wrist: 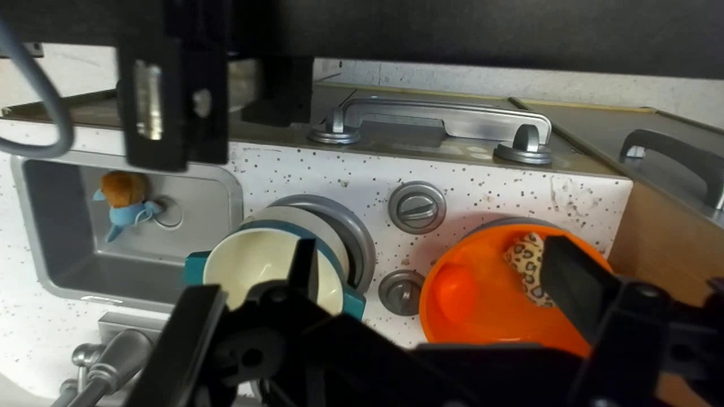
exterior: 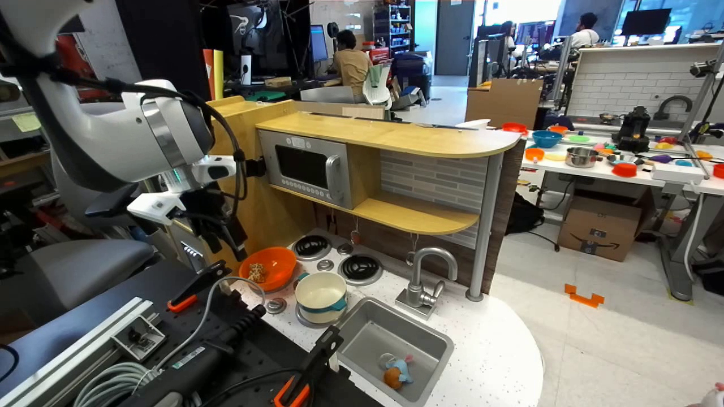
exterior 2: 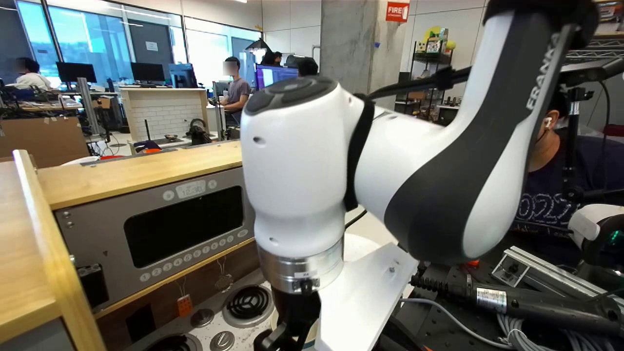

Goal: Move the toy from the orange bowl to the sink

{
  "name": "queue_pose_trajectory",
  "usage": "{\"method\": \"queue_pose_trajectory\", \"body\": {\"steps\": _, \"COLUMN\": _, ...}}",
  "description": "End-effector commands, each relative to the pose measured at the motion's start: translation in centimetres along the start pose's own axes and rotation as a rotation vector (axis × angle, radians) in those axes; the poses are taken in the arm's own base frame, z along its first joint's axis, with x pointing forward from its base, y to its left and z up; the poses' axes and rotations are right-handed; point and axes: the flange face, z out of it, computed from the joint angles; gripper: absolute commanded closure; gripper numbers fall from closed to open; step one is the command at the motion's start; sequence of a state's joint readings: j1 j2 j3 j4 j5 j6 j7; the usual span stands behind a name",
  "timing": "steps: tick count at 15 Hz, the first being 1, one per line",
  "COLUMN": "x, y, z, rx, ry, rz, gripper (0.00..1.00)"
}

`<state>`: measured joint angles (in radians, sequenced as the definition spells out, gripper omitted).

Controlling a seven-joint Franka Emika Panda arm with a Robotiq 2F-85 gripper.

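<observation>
And here's the gripper, angled down, close to the rim of the orange bowl in an exterior view. Fingers wide apart per the wrist view, black, along the lower part. Eyes on the toy: leopard print, lying in the orange bowl, off toward 1 side. From the wrist cam 1 finger covers part of it; in an exterior view the fingers show apart from it. Same bowl has a round red-orange patch, can't tell what.

Over to the sink, grey metal: a plush w/ blue body & brown head lies in there by the drain. Btwn orange bowl & sink, it's the pot, cream w/ teal handles, on a burner. Orange bowl's over a burner too, its edge peeking out. 2 knobs show btwn pot & bowl in the wrist view. 2 more burners, black coils on view, sit behind in an exterior view. Faucet arches up next to the sink, lever alongside.

Up top, the microwave front shows in both exterior views. Arm: big white bulk mid-view in an exterior view, w/ the gripper partly cut off at the bottom edge there.
</observation>
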<state>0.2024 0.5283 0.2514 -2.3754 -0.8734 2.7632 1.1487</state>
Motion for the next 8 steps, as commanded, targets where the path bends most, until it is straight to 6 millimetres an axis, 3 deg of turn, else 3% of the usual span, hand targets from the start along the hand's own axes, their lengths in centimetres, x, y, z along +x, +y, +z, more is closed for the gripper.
{"method": "queue_pose_trajectory", "body": {"steps": 1, "x": 1.4, "y": -3.1, "z": 3.3, "rx": -0.026, "ry": 0.009, "rz": -0.052, "gripper": 0.0}}
{"method": "queue_pose_trajectory", "body": {"steps": 8, "x": 2.7, "y": -8.9, "z": 7.1, "rx": -0.032, "ry": 0.009, "rz": -0.193, "gripper": 0.0}}
